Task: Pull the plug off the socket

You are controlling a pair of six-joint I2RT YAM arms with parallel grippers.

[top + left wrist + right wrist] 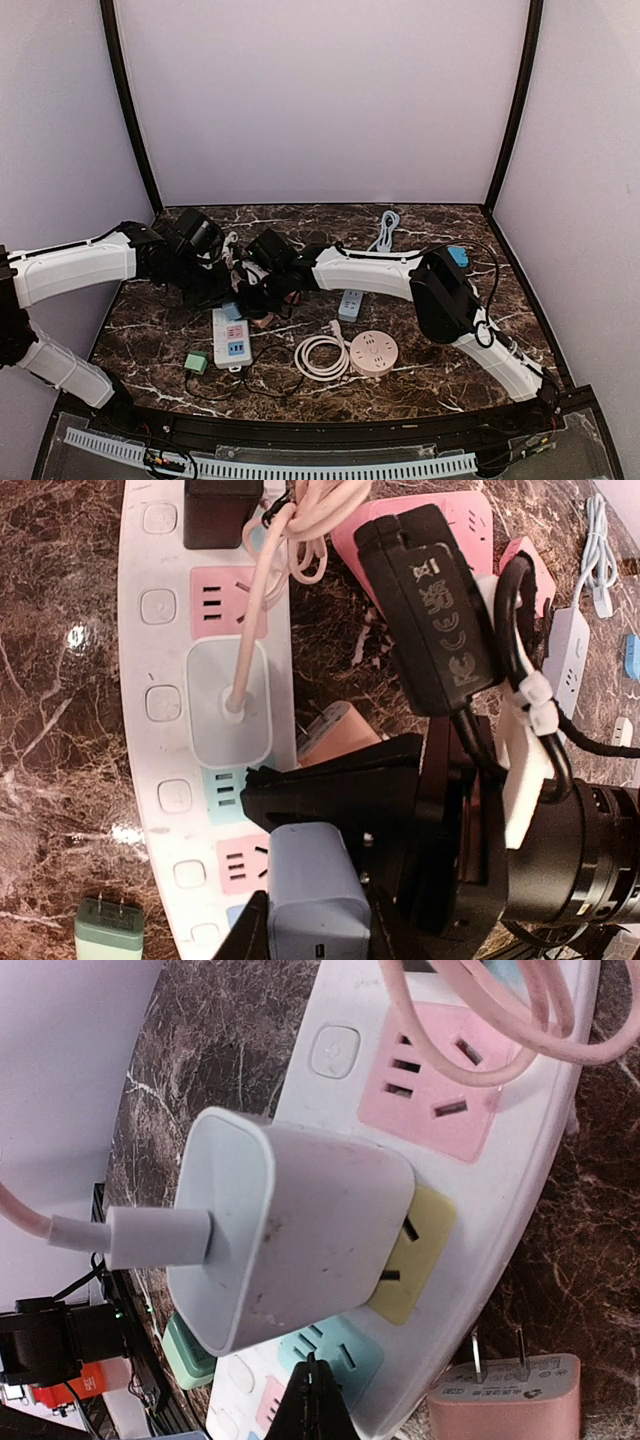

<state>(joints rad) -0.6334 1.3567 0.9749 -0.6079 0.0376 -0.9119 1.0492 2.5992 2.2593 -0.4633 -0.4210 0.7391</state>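
A white power strip [232, 340] with coloured sockets lies at the table's left centre. In the left wrist view [160, 680] my left gripper [318, 932] is shut on a blue-grey plug [315, 885] standing over the strip's lower end; I cannot tell if its pins are seated. A white plug [230, 705] with a pink cable sits in a socket higher up, and a black plug [220, 510] above that. In the right wrist view my right gripper [318, 1400] is shut and empty, its tip on the strip [540, 1160] just below the white plug [290, 1230].
A green adapter [196, 362] lies left of the strip. A pink adapter [505, 1400] lies loose beside it. A coiled white cable [322, 356], a round pink socket [373, 352] and a small white strip [351, 303] sit to the right. Both arms crowd over the strip.
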